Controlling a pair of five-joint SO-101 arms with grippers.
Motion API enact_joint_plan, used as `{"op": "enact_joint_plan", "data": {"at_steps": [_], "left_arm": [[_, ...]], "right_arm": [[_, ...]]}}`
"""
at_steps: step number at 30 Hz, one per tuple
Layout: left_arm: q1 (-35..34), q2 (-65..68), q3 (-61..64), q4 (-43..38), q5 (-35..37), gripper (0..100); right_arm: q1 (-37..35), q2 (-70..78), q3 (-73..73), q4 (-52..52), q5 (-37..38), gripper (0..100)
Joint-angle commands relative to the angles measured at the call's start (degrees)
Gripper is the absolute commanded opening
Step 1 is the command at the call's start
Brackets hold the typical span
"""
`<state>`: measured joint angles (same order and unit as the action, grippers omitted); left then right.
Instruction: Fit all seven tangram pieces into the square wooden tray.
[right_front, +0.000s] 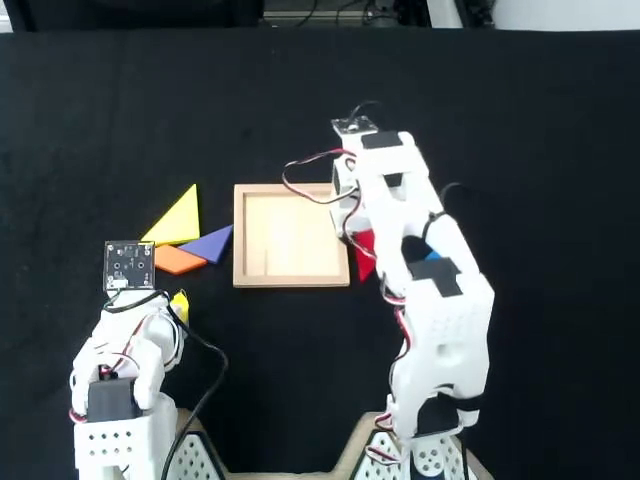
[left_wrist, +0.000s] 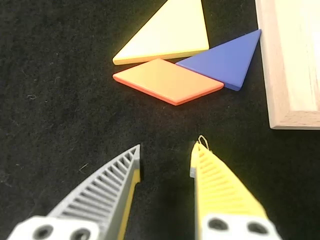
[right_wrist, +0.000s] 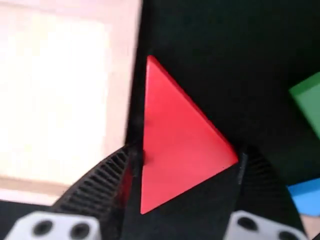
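Observation:
The square wooden tray (right_front: 290, 235) lies mid-table with nothing in it. Left of it sit a yellow triangle (right_front: 178, 218), an orange parallelogram (right_front: 178, 259) and a dark blue triangle (right_front: 212, 243), all touching. My left gripper (left_wrist: 167, 150) stands open just short of the orange parallelogram (left_wrist: 167, 81), with nothing between its fingers. My right gripper (right_wrist: 187, 160) is shut on a red triangle (right_wrist: 175, 145), just off the tray's right rim (right_wrist: 125, 75). In the high view the red triangle (right_front: 363, 255) peeks out from under the right arm.
A green piece (right_wrist: 307, 102) and a light blue piece (right_wrist: 305, 197) lie on the black cloth beyond the red triangle, away from the tray. The right arm (right_front: 420, 260) hangs over the tray's right side. The tray's corner (left_wrist: 292, 117) lies close to the left gripper.

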<state>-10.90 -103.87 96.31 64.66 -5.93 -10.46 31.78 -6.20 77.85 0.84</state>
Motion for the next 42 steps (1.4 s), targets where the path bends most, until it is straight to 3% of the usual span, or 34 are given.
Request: {"op": "enact_joint_plan", "data": {"at_steps": [1,14,21,31,39,42], "left_arm": [[-0.57,-0.44,1.01,0.26,-0.62,17],[-0.57,-0.44,1.01,0.26,-0.62,17],[-0.57,-0.44,1.01,0.35,-0.62,17],[-0.57,-0.44,1.01,0.35,-0.62,17],[-0.57,-0.44,1.01,0.35,-0.62,17],[-0.57,-0.44,1.01,0.35,-0.62,17]], "right_arm": [[2.64,1.45,-3.56,-0.53,3.16,30.5],[3.16,3.74,-4.7,3.96,7.56,30.2],[3.43,6.11,-6.64,3.96,7.56,13.2],[3.52,5.49,-7.69,4.48,7.38,12.7],[3.43,-1.45,-17.45,16.09,7.65,12.7],[3.43,-4.53,-20.79,18.37,12.04,12.7]]}}
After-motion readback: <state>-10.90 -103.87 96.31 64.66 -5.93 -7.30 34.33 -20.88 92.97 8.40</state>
